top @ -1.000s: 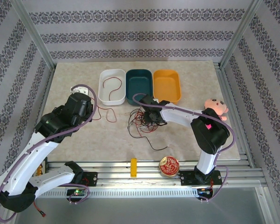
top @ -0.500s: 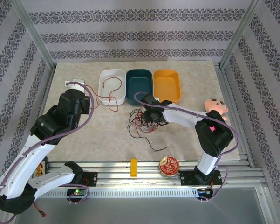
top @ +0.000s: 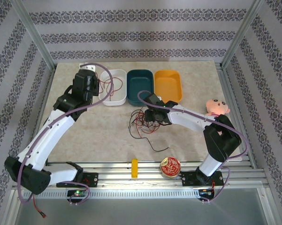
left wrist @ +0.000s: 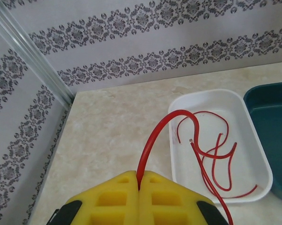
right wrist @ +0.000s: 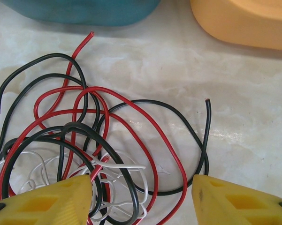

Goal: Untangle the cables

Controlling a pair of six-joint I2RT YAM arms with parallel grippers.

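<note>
While the L gripper [left wrist: 138,182] is pinching a red cable [left wrist: 152,140] between its closed yellow fingers [left wrist: 112,201], that cable is arching up from the fingertips & curving over the white tray [left wrist: 248,117]. A further run of it is dropping past the frame's lower edge. More red strands are lying looped on the tray floor. In the top view the L gripper is hanging at this tray's left rim, over the far-left part of the table [top: 192,79].

The R gripper [right wrist: 142,187] is standing w/ jaws apart, clamping nothing. Its fingers [right wrist: 42,204] are straddling the near side of the tangle [right wrist: 84,136], one finger hovering above black & red loops.

The tangle is made of red, black & thin white wires crossing & overlapping. It is lying flat on the marble-look table approx. mid-table, just in front of the teal tray [right wrist: 84,9] & near the orange tray [right wrist: 244,23]. In the top view one black end is trailing toward the near edge.

Also on the table:
- a pink doll [top: 217,107] is sitting at the right edge
- a round tin [top: 170,167] & a yellow block [top: 134,168] are resting at the near edge, apart from each other
</note>
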